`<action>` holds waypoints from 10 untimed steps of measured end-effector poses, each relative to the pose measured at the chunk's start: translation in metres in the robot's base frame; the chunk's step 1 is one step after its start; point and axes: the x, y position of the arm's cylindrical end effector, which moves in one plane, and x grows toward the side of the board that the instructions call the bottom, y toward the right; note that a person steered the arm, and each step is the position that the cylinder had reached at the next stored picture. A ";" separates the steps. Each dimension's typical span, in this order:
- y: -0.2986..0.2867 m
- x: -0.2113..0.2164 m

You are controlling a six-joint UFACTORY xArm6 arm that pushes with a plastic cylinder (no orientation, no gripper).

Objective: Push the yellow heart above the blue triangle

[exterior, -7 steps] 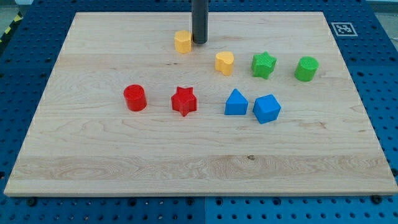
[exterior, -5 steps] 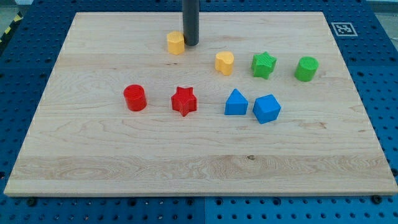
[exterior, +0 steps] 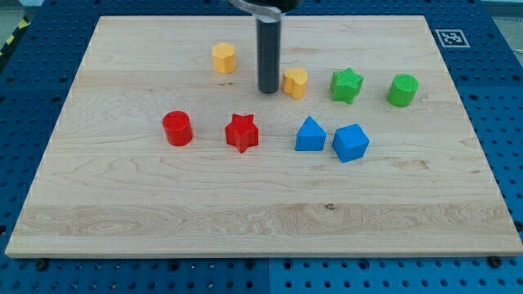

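Nearest the view's bottom, the counter is bare wood. Further up sits a row of four blocks: a red cylinder, a red star, the blue triangle and, just to its right and nearly touching, a blue block of angular shape.

Beyond that row comes the yellow heart, which lies above the blue triangle but a little toward the view's left of it. To its right stand a green star and a green cylinder. There is no gripper on this arm, so nothing is spread or pinched; the rod ends in my tip, which rests on the counter just beside the heart's left flank, either touching it or a hair apart, I cannot tell which.

So the heart lies directly to the view's right of my tip, and that is the direction a push from here would send it. Judging by the layout, only a short nudge rightward is wanted to centre it over the triangle; too long a push would run it into the green star. The heart is compact, with no clear long axis, and which way it points I cannot make out.

Farthest off, near the view's top, a yellow block stands alone, well clear of the tip.
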 end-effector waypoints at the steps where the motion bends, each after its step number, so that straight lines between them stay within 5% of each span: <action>1: 0.042 0.001; 3: 0.088 0.002; 10: 0.047 -0.007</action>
